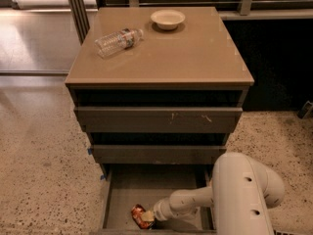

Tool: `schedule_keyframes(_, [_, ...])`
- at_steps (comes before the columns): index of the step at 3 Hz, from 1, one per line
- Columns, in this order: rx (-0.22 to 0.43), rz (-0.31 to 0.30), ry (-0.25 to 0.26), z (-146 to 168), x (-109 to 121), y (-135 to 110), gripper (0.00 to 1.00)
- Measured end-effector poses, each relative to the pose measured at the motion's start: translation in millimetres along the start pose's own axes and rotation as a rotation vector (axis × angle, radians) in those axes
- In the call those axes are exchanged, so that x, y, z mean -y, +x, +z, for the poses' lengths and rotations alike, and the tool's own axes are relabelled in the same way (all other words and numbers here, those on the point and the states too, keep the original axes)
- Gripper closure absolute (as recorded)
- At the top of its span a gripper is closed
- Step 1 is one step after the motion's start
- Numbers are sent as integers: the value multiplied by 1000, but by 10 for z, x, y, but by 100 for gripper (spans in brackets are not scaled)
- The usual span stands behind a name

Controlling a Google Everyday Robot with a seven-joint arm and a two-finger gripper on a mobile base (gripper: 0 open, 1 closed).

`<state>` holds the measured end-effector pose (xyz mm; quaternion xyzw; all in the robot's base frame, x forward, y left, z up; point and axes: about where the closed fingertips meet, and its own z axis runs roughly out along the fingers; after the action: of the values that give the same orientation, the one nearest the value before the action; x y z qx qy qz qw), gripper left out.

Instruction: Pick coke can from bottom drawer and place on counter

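Observation:
The coke can (138, 213) is small and red. It lies tilted on the grey floor of the open bottom drawer (139, 187), near the drawer's front edge. My gripper (148, 217) reaches into the drawer from the right on a white arm (188, 203) and its tip is right against the can's right side. The tan counter (190, 58) tops the cabinet above.
A clear plastic water bottle (117, 40) lies on its side at the counter's back left. A pale bowl (167, 18) stands at the back middle. The two upper drawers (156, 119) have dark fronts. My arm's big white housing (242, 195) stands at the drawer's right. Speckled floor (44, 170) lies all around.

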<state>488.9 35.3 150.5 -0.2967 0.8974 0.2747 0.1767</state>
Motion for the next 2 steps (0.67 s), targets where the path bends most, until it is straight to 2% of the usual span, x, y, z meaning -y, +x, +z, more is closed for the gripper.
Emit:
schedule_keyframes(1, [0,0,-1,1,-2,1,100])
schedule_keyframes(2, [21,4,-42,-104,55,-40,100])
